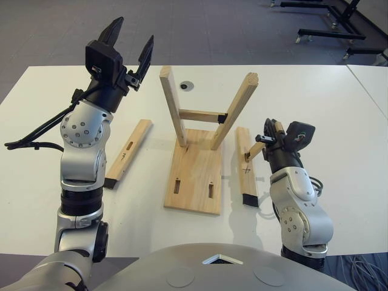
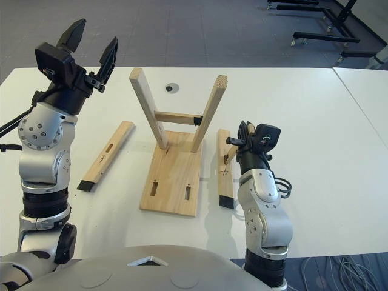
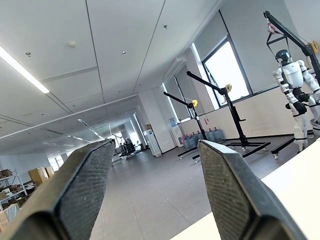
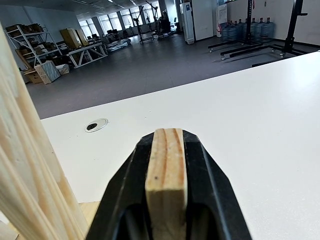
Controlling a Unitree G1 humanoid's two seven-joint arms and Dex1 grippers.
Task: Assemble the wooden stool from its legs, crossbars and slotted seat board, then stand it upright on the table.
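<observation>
The slotted seat board (image 1: 195, 182) lies flat on the white table. Two legs (image 1: 173, 108) (image 1: 237, 110) stand up out of its far end, joined by a short crossbar (image 1: 199, 116). One loose leg (image 1: 127, 151) lies left of the board, another (image 1: 245, 165) just right of it. My right gripper (image 1: 273, 132) is shut on a second crossbar (image 4: 166, 175), whose free end slants down onto the right loose leg near its slot. My left gripper (image 1: 131, 43) is raised above the table's left part, open, with nothing between its fingers (image 3: 85, 190).
A round cable grommet (image 1: 187, 86) sits in the table behind the standing legs. A neighbouring table (image 1: 373, 79) adjoins on the right. Black wheeled frames (image 1: 330, 31) stand on the floor beyond.
</observation>
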